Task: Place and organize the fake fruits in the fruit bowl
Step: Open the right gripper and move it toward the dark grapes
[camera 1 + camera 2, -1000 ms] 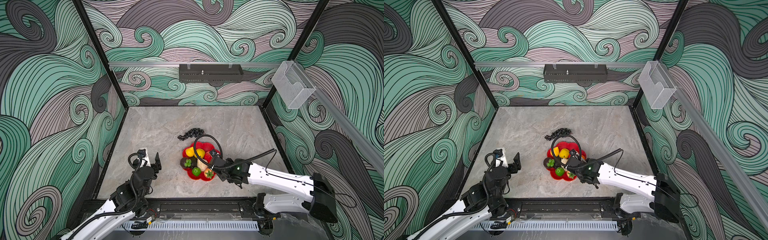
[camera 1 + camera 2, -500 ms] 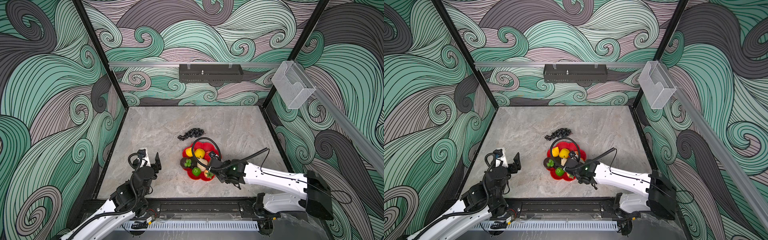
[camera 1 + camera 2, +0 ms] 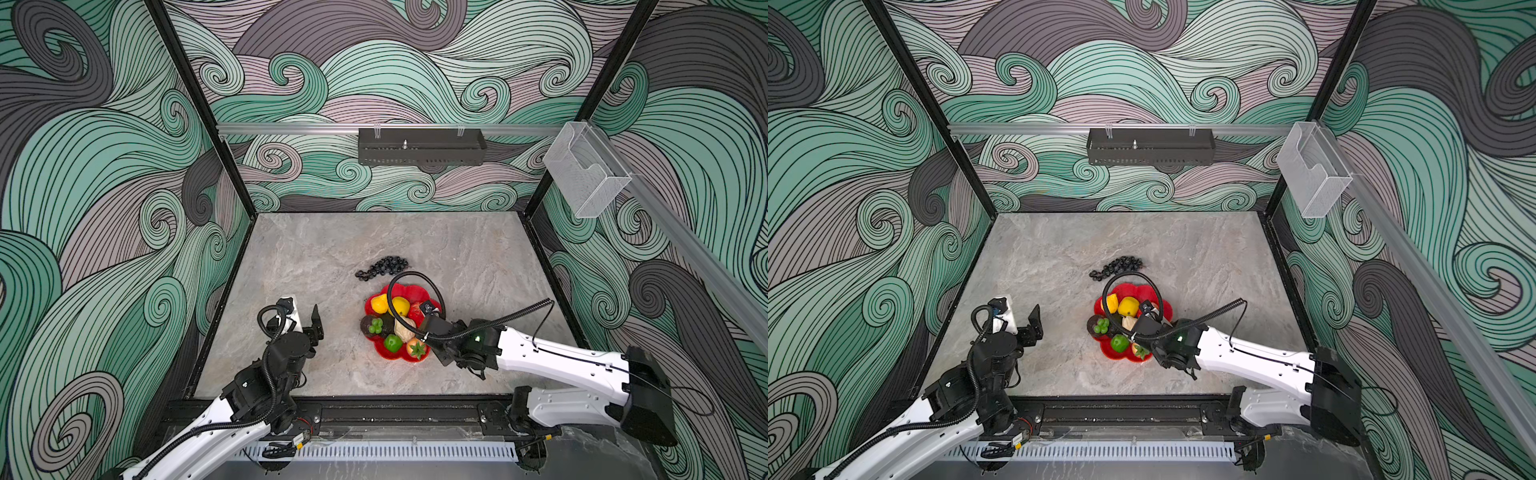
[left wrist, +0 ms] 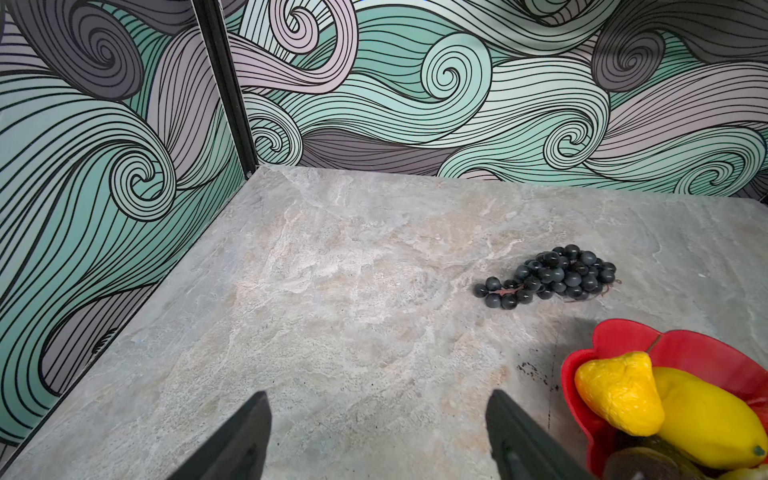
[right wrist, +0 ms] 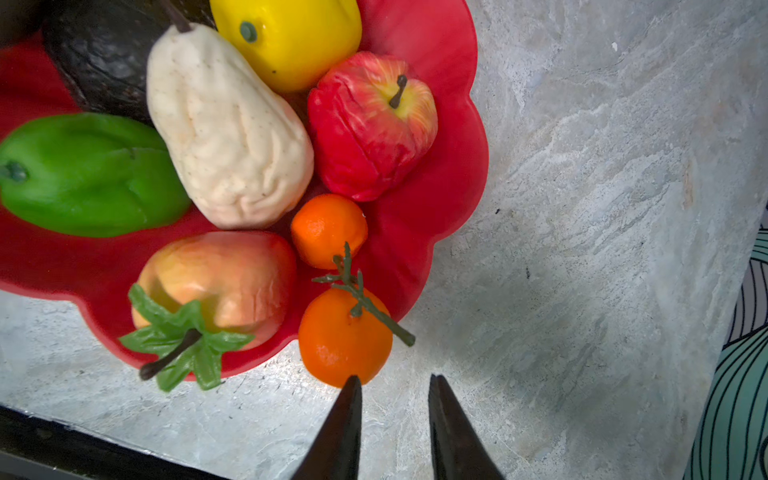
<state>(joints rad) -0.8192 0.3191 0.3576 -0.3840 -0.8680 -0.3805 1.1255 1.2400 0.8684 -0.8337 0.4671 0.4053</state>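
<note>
Step in hand reads as letting go of the pair of small orange plastic tangerines on a green stem [image 5: 345,336]. Your right hand [image 5: 393,378] sits at the 4 o'clock rim of the glossy red flower-shaped fruit bowl [image 5: 457,166]. Its jaws are a little apart with nothing between them, and one fingertip is right against the nearer tangerine. That tangerine perches on the rim and hangs partly over the grey marbled table [image 3: 332,249]. Its twin [image 5: 328,230] lies inside the bowl.

Also in the bowl:
- a cream plastic pear [image 5: 228,133]
- a red apple [image 5: 370,129]
- a yellow lemon [image 5: 291,41]
- a green lime [image 5: 91,174]
- a dark avocado [image 5: 104,58]
- a peach-coloured fruit with a green leafy top [image 5: 216,282]

One fruit is left out. The black plastic grape bunch [image 3: 384,267] lies on the table just off the bowl's 11 o'clock, not touching it.

Your left hand [image 4: 377,395] hovers at the bowl's 9 o'clock, well apart from it, jaws wide and empty, with the grapes ahead of it.

Next move, my call: back the right hand off without bumping the rim tangerine, or nudge it inward, since it looks ready to roll out. Then go for the grapes. The bunch is floppy and long, so pinch it at the thick end, lift clear of the rim, and drop it in the open petal at 12 o'clock.
</note>
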